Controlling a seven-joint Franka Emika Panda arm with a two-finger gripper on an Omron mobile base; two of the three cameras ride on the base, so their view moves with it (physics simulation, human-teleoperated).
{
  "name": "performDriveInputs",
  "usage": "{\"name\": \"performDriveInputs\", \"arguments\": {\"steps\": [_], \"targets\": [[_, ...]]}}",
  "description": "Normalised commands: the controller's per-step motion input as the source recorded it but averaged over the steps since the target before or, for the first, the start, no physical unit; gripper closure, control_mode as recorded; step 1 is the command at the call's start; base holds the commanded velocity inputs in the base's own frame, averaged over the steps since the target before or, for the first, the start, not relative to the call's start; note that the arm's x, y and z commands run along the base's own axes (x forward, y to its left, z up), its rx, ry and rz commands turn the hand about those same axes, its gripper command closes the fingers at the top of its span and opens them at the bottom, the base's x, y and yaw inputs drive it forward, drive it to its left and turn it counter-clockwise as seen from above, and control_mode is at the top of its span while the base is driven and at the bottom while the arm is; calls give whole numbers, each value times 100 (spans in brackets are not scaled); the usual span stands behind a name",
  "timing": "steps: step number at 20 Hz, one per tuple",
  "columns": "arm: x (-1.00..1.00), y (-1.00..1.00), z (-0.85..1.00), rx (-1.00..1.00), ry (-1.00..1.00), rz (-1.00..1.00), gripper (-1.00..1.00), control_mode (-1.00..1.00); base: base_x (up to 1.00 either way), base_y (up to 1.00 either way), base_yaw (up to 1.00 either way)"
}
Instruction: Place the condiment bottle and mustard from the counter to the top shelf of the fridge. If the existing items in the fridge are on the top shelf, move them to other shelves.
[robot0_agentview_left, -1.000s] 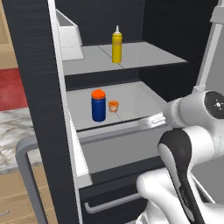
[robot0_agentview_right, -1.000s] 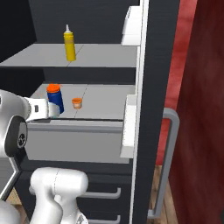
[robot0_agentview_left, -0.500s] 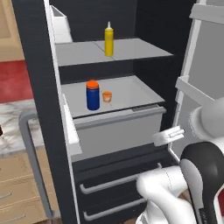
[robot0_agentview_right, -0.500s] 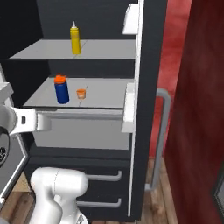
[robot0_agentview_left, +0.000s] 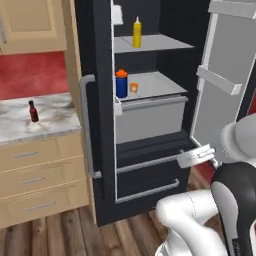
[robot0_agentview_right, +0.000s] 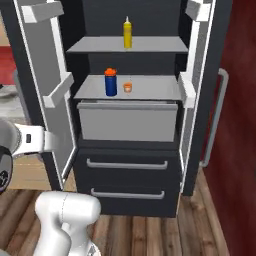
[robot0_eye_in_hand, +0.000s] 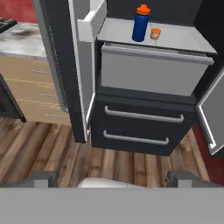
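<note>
The fridge stands with both doors open. The yellow mustard is upright on the top shelf. One plate lower, the existing items stand side by side: a blue jar with an orange lid and a tiny orange cup. The dark condiment bottle stands on the marble counter left of the fridge. My gripper is open and holds nothing. It hangs low, well back from the grey drawers.
The left fridge door with its grey bar handle stands between the counter and the shelves. The right door swings out toward my arm. Wooden cabinet drawers sit under the counter, above a wood floor.
The whole picture has shifted: the base has backed away from the fridge, which looks smaller, and the counter with the dark bottle has come into view. The gripper stays open.
</note>
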Motion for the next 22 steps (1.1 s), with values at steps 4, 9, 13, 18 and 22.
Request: {"name": "performDriveInputs", "arguments": {"steps": [4,9,13,18,22], "targets": [[0,0,0,0,0,0,-100,100,-92,100,0],[0,0,0,0,0,0,-100,100,-18,100,0],[0,0,0,0,0,0,-100,100,78,100,-10],[0,0,0,0,0,0,-100,100,100,83,-10],[0,0,0,0,0,0,-100,100,99,31,-7]]}}
